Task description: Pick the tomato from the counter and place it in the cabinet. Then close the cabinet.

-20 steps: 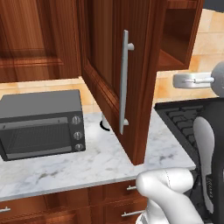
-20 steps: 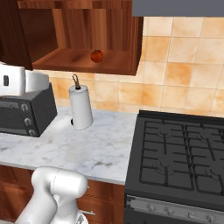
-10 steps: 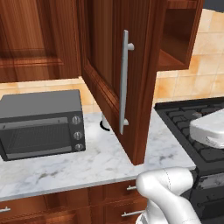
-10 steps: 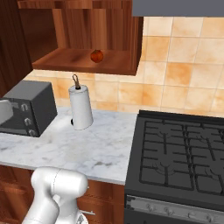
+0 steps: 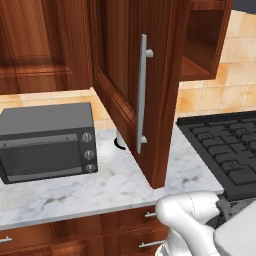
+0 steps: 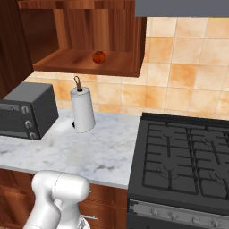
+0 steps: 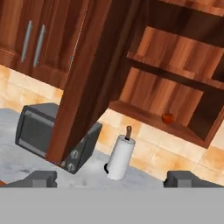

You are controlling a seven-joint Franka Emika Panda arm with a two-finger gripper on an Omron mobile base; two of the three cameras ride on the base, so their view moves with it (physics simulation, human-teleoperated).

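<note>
**Red tomato shelved, door swing next**

Red-orange tomato (image 6: 99, 57) sits on the bottom shelf of the cabinet (image 6: 85, 62), toward the right half, clear of the front lip; same in hand view (image 7: 167, 117). Nothing left on the counter (image 6: 89, 152) to fetch. Judged: placing done, closing pending.

Claw (image 7: 113, 178): tips spread wide at the bottom of hand view, nothing between them. Empty, well back from the shelves.

Cabinet door (image 5: 131, 85) stands wide open, edge-on to the base, reaching out over the counter. Silver bar handle (image 5: 142, 95) faces left base view.

For a clean close:
- Get to the door's outer face, or hook the handle; contact near the free edge, far from the hinge, for leverage.
- Push along the arc, not straight in; otherwise likely to slip off the panel.
- Watch the toaster oven (image 5: 47, 140) just left of the door and the paper-towel roll (image 6: 82, 109) under the shelf; both near the sweep path.
- Finish flush; tomato well enough inside, probably no pinch risk.
</note>
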